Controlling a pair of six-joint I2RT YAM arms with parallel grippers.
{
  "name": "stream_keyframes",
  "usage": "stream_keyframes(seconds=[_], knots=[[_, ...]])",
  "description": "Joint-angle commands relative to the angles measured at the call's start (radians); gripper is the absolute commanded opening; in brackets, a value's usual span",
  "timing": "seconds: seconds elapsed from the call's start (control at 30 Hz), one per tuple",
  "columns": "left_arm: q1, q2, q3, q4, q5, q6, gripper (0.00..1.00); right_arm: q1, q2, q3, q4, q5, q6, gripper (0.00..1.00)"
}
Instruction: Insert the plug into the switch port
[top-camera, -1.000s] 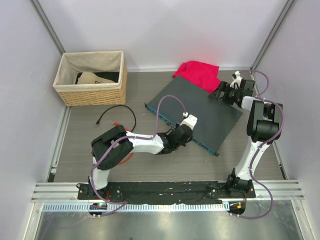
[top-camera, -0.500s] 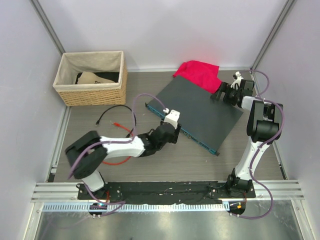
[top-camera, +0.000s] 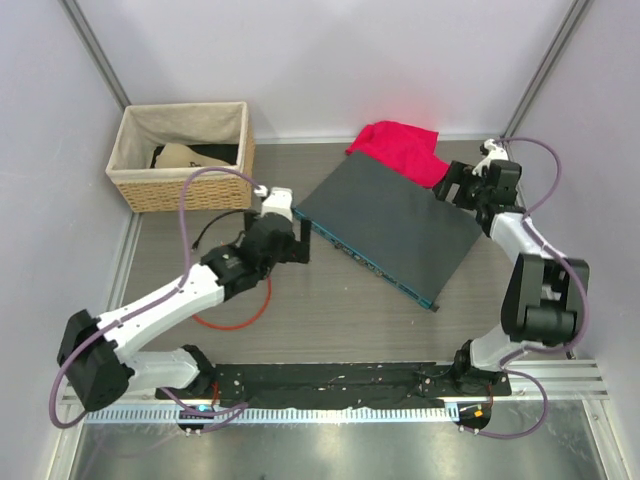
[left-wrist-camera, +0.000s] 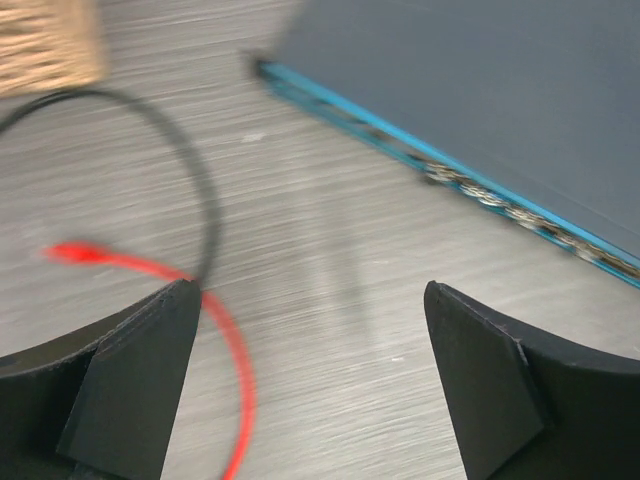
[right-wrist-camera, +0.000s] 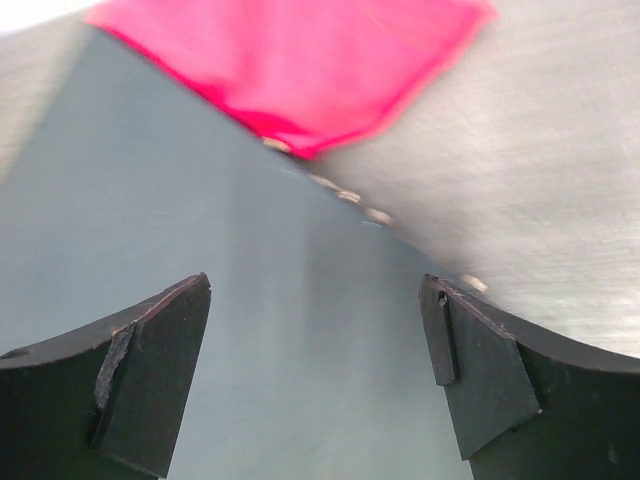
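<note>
The switch (top-camera: 390, 215) is a flat dark-grey box lying at an angle, its teal front face (top-camera: 365, 265) toward me. In the left wrist view that face (left-wrist-camera: 450, 180) shows its row of ports (left-wrist-camera: 505, 205), blurred. A red cable (top-camera: 228, 322) loops on the floor, and its plug end (left-wrist-camera: 70, 252) lies left of my left gripper (left-wrist-camera: 310, 300). That gripper (top-camera: 285, 232) hovers open and empty off the switch's left corner. My right gripper (right-wrist-camera: 315, 300) is open over the switch's far corner (top-camera: 452, 188) and holds nothing.
A woven basket (top-camera: 180, 155) stands at the back left, its corner visible (left-wrist-camera: 45, 40). A black cable (left-wrist-camera: 190, 170) curves across the floor beside the red one. A red cloth (top-camera: 395, 148) lies against the switch's back edge (right-wrist-camera: 290, 60). Walls close in on both sides.
My left arm has swung left along the switch's front face, from its middle to its left corner, and its jaws have opened wide. The right arm has shifted its elbow outward; its gripper stays open.
</note>
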Motion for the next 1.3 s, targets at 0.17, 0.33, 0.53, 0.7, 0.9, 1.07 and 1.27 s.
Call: stream_keyframes(seconds=[0.17,0.33,0.53,0.7,0.9,1.07,1.27], knots=[[0.249,-0.164,0.118,-0.381,0.073,0.076,1.0,0.444,-0.122,-0.014,-0.003,0.003,-0.118,0.93],[0.386,-0.248,-0.006,-0.295,0.182,0.066,1.0,0.682,-0.024,0.006,0.05,-0.028,-0.146,0.89],[0.51,-0.308,-0.031,-0.267,0.199,0.066,1.0,0.917,0.21,0.18,-0.025,-0.049,-0.333,0.88],[0.51,-0.378,-0.049,-0.275,0.057,0.095,1.0,0.981,0.371,0.398,-0.173,-0.097,-0.609,0.87],[0.536,-0.412,-0.06,-0.263,0.03,0.099,1.0,0.998,0.516,0.601,-0.368,-0.14,-0.865,0.86],[0.563,-0.412,-0.062,-0.26,0.05,0.095,1.0,1.005,0.64,0.774,-0.482,-0.163,-0.954,0.83],[0.575,-0.411,-0.065,-0.255,0.059,0.096,1.0,1.014,0.732,0.897,-0.532,-0.218,-1.005,0.78]])
